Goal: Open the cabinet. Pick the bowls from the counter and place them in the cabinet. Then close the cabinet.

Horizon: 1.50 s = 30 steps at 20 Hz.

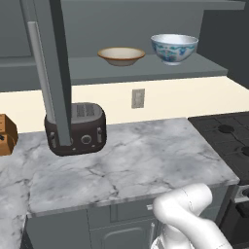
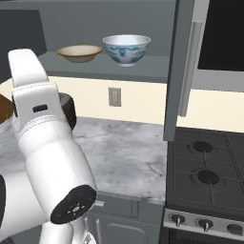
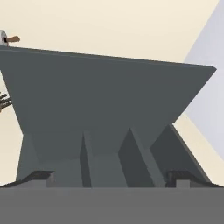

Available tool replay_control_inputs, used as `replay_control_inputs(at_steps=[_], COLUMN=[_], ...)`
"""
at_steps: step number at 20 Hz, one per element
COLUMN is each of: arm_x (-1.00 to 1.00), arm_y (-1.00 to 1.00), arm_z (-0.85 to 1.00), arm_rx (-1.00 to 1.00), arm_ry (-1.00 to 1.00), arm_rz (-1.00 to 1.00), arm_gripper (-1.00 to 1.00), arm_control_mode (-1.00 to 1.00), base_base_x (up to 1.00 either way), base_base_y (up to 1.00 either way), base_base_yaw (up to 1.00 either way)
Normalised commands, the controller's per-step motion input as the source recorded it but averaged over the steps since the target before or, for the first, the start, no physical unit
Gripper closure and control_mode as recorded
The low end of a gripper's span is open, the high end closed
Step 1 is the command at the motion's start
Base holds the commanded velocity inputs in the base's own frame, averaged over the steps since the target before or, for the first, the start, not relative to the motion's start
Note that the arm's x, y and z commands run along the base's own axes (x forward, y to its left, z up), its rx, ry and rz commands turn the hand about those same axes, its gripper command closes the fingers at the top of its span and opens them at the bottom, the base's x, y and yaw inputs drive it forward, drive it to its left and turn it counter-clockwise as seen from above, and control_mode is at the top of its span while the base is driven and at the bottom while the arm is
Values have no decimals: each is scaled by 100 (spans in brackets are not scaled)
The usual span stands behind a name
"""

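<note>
Two bowls are being shown already set on the grey shelf of the open cabinet (image 1: 146, 68): one cream bowl (image 1: 121, 55) and one blue-patterned bowl (image 1: 174, 48), side by side. Both cabinet doors (image 1: 51, 73) are standing open, so closing is judged to be left. Nothing is being held between the parted fingertips (image 3: 37, 177) of the gripper (image 3: 109, 179). One toaster (image 1: 76, 128) is sitting on the counter (image 1: 146, 160).
</note>
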Motion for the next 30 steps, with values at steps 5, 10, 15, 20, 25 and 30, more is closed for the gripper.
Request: replay_control_inputs(at_steps=[5,10,15,20,25,30], arm_x=[-25,-14,-6,0,0,0], arm_y=[-57,-57,-60,-67,-73,-77], arm_z=[-18,-7,-4,-19,-35,-33], arm_rx=[0,0,0,-2,-9,-11], arm_ry=[-16,-6,-1,0,8,12], arm_rz=[0,0,0,0,0,0], arm_gripper=[-100,-100,-100,-100,-100,-100], arm_control_mode=[-100,-100,-100,-100,-100,-100], base_base_x=[0,0,0,0,0,0], base_base_y=[0,0,0,0,0,0], base_base_yaw=[0,0,0,0,0,0])
